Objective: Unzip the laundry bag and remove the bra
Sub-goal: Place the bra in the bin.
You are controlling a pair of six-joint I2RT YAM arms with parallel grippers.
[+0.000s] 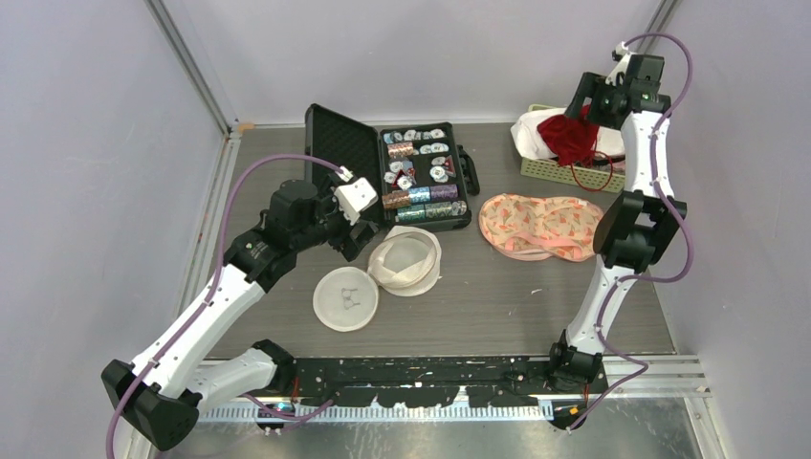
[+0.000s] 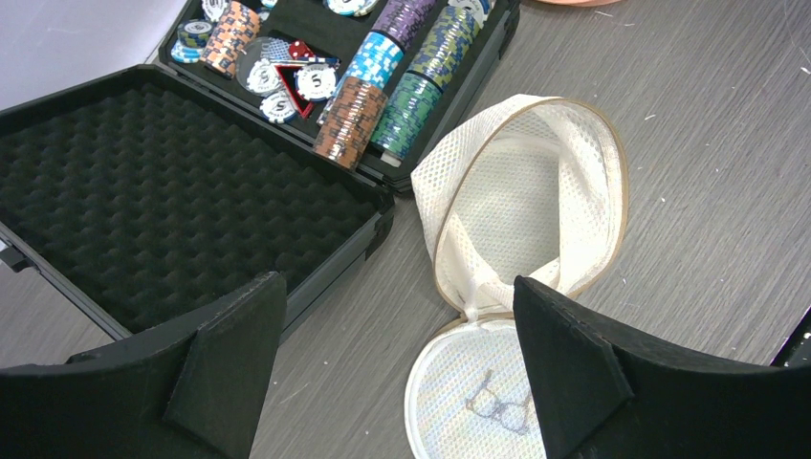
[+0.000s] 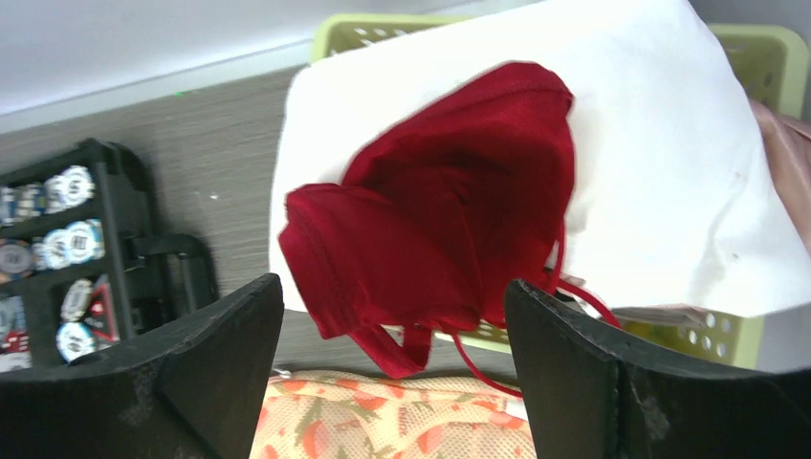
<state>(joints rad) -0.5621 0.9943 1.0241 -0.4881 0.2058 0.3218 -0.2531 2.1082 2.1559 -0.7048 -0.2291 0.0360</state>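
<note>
A round white mesh laundry bag (image 1: 405,260) lies unzipped at the table's middle, its lid (image 1: 346,298) flipped open beside it. It looks empty in the left wrist view (image 2: 536,182). My left gripper (image 1: 356,239) hovers open and empty just left of the bag, with the bag's hinge near its right finger (image 2: 564,363). A red bra (image 1: 566,134) lies on white cloth in a basket at the back right. My right gripper (image 1: 583,100) is open and empty above it, with the bra (image 3: 430,220) seen between its fingers.
An open black poker chip case (image 1: 339,153) stands behind the white bag, close to my left gripper (image 2: 397,280). An orange floral mesh bag (image 1: 537,227) lies right of centre. The yellow-green basket (image 1: 564,174) holds white cloth (image 3: 650,163).
</note>
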